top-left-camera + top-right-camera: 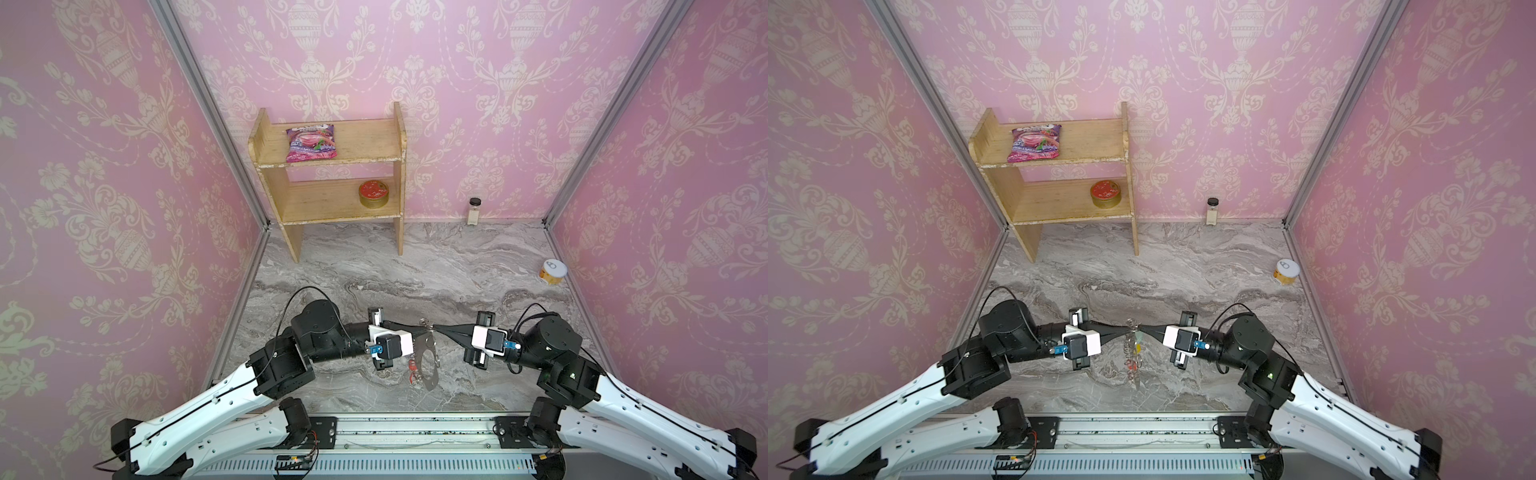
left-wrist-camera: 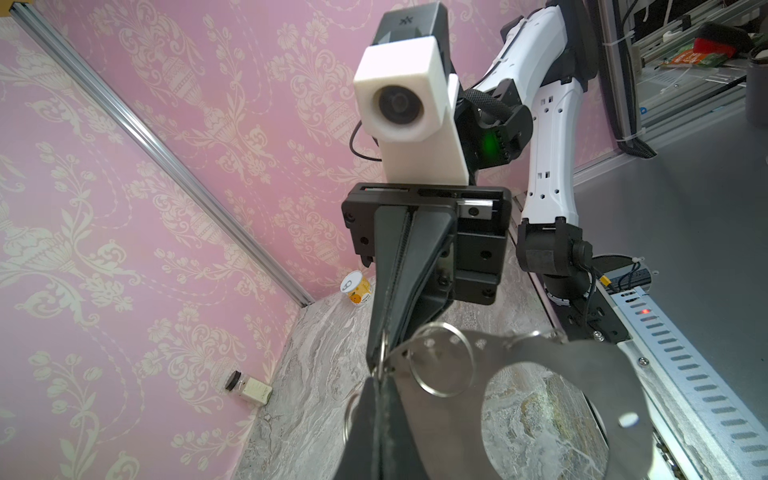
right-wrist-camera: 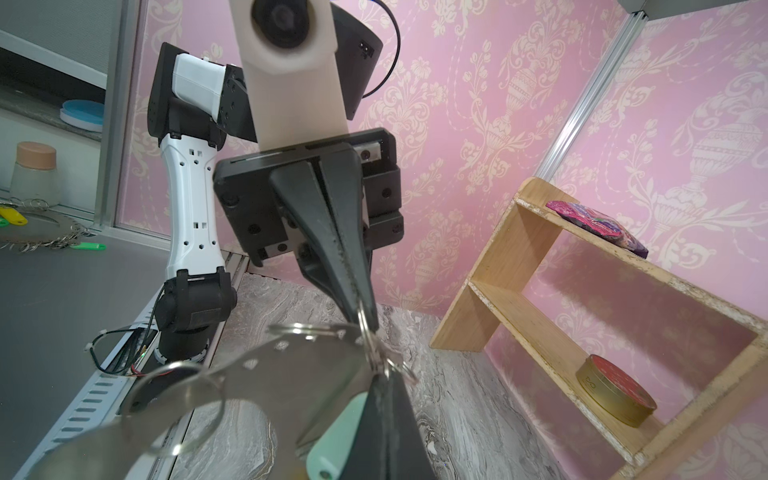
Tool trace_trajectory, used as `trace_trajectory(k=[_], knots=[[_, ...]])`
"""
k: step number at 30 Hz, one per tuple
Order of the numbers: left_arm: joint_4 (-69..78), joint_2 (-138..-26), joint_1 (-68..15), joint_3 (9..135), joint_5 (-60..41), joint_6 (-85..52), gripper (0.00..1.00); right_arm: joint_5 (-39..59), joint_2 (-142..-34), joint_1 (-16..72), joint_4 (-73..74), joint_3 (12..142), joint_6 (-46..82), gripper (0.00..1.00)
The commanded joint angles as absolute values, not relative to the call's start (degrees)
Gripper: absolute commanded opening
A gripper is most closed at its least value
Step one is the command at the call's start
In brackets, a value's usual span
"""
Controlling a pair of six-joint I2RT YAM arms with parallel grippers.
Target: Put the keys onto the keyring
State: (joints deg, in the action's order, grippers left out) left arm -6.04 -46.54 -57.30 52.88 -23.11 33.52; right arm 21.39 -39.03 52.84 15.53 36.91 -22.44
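Note:
The keyring [image 1: 424, 343] is a flat grey metal hoop that hangs above the middle of the marble table; it looks edge-on in a top view [image 1: 1134, 357]. Red tags [image 1: 412, 366] dangle from its rim. My left gripper [image 2: 380, 374] and right gripper [image 3: 379, 374] meet tip to tip at the hoop's upper rim. The left one [image 1: 428, 331] is shut on the rim of the keyring [image 2: 582, 374]. The right one [image 1: 435, 329] is shut on a small silver loop of the keys, whose mint-green tag [image 3: 336, 440] hangs beside its fingers. The key blades are hidden.
A wooden shelf [image 1: 332, 174] stands at the back with a pink snack bag [image 1: 311, 143] on top and a red-lidded tin [image 1: 374, 193] below. A small jar [image 1: 473, 210] stands by the back wall. A small can [image 1: 552, 272] sits by the right wall.

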Motion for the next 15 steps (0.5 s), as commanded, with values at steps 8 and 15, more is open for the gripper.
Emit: trace_trajectory(k=[8,15], knots=[[-2.7,-46.8,-57.7,54.4,-24.1,33.1,0.00,20.5,-34.5,52.5,17.7,36.0,-20.9,0.00],[0.7,-46.3,-57.7,52.9,-21.8,33.2,0.00,21.6,-34.6,52.5,18.2,35.9,-20.5,0.00]])
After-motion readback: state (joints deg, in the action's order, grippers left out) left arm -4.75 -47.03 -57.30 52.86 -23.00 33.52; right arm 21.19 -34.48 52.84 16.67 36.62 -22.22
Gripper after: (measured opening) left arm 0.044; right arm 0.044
